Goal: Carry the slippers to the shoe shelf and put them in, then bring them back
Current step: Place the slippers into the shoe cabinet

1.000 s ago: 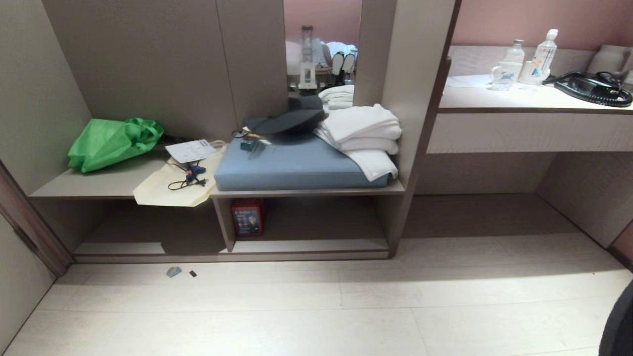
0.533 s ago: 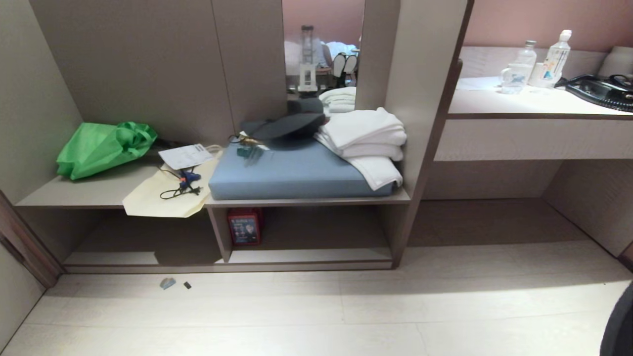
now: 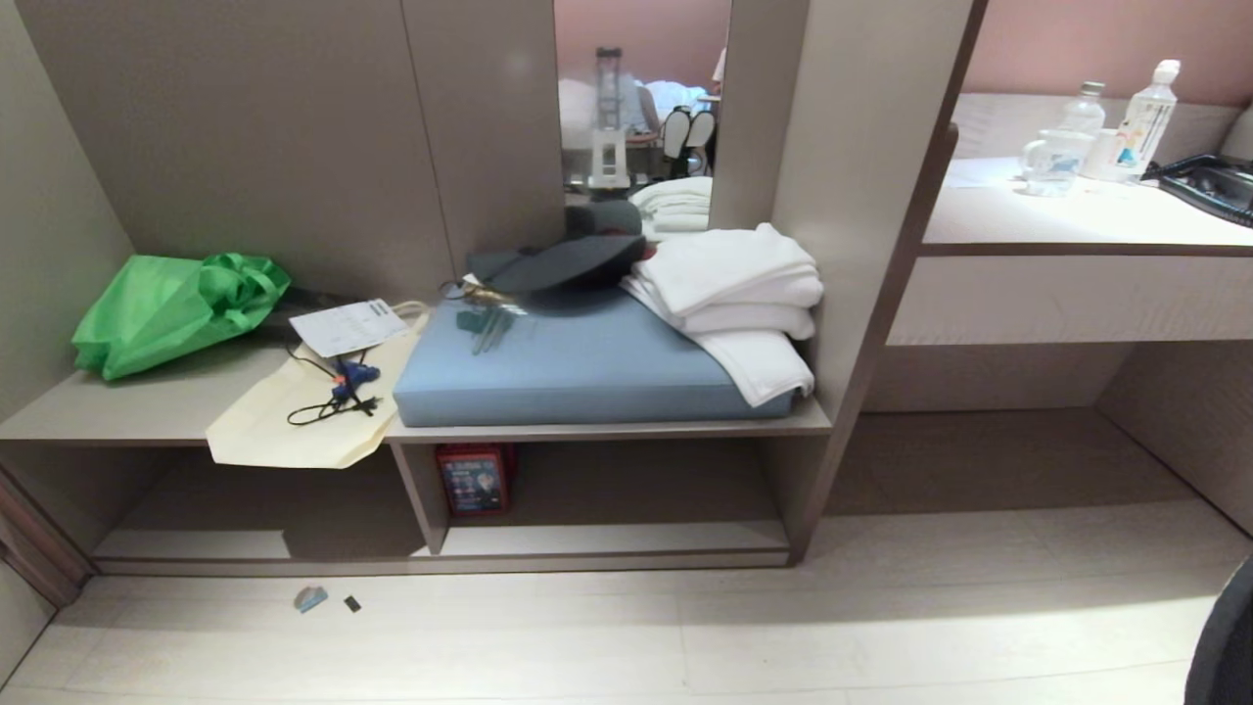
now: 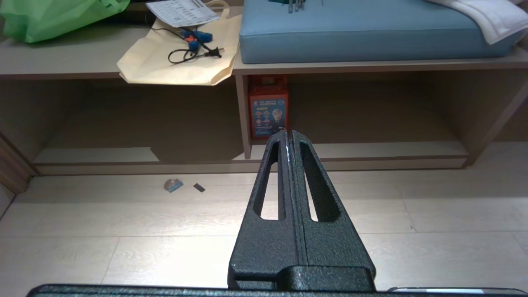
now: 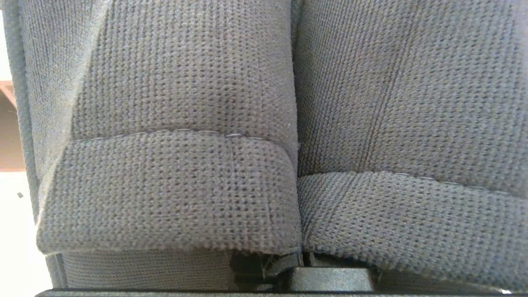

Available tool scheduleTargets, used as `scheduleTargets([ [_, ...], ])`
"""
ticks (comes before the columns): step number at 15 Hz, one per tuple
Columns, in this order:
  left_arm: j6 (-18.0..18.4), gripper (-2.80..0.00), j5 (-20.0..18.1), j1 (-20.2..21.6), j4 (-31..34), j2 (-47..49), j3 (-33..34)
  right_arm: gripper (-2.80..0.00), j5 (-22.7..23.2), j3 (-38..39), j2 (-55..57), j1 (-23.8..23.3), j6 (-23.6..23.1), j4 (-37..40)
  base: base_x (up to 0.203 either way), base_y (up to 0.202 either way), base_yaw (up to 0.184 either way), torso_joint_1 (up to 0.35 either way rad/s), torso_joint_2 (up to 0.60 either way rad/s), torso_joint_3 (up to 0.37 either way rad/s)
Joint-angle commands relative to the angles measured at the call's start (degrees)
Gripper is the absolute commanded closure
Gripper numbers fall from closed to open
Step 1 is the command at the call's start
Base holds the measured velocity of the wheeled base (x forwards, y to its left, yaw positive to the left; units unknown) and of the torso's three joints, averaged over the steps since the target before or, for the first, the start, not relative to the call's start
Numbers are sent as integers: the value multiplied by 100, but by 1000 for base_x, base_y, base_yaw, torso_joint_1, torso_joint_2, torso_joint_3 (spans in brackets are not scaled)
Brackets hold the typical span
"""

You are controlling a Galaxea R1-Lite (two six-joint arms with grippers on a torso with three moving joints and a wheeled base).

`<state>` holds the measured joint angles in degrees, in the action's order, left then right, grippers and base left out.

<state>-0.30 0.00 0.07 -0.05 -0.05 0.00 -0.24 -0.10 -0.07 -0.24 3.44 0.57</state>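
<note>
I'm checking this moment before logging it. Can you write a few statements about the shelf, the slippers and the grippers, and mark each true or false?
1. The slippers are both up against the right wrist camera, side by side. True.
2. The shoe shelf already holds the slippers. False: only a red box stands in it.
3. The left gripper has its jaws shut and empty. True.
4. White towels lie on the floor. False: they rest on the blue cushion.
</note>
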Motion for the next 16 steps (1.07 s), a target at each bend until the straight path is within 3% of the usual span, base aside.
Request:
scheduleTargets([
  [1,-5,0,0,1,-4,5,0,0,2,1,-10,-2,-1,1,0,0,0,0,0,0],
  [16,-13,0,0,1,-4,5,-1,0,-2,1,-10,-2,-1,-2,0,0,0,3,0,-181],
])
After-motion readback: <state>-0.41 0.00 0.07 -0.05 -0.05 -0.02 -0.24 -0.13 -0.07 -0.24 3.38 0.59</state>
